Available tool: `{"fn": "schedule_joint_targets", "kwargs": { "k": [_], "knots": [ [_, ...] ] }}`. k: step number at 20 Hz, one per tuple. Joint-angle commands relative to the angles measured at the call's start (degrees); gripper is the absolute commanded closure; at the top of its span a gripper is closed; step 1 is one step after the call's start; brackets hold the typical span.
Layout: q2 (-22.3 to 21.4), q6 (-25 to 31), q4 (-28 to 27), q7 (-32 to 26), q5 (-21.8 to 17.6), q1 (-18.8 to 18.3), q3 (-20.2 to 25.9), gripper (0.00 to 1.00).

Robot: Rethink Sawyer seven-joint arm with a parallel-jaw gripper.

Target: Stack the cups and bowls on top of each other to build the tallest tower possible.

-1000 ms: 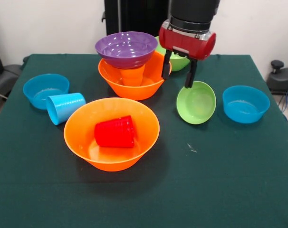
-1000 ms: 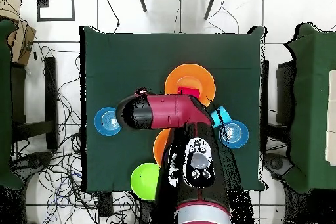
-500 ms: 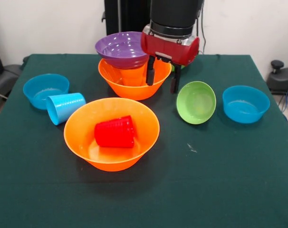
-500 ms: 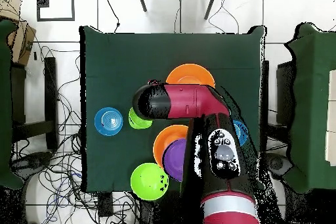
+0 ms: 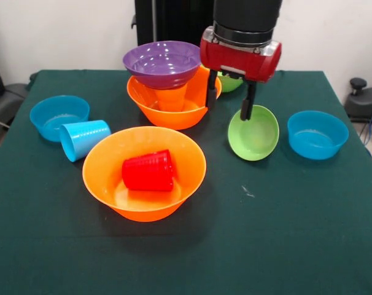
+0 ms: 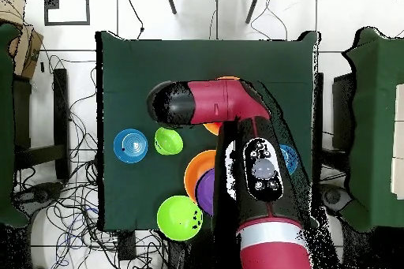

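The gripper (image 5: 229, 100) is hanging released and empty at upper center, fingers spread. Left of it, the purple bowl (image 5: 164, 62) is sitting on the orange cup (image 5: 171, 98) inside the large orange bowl (image 5: 172, 104).

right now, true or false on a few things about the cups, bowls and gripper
1. The red cup lies on its side inside an orange bowl. True.
2. The purple bowl sits directly on the table. False: it rests on the orange cup in the far orange bowl.
3. The gripper holds the small green bowl. False: it is open and empty above the table.
4. The light blue cup lies tipped over. True.
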Motion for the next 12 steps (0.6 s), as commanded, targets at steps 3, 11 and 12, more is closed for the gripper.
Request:
{"fn": "schedule_joint_targets", "kwargs": {
  "k": [3,11,12],
  "knots": [
    [1.0,6.3,-4.0,-14.6,-4.5,0.8,7.1,0.0],
    [3.6,5.1,-5.8,-13.6,-5.0,0.8,7.4,0.0],
    [3.7,5.4,-6.2,-13.3,-5.0,1.1,7.4,0.0]
  ]
}}
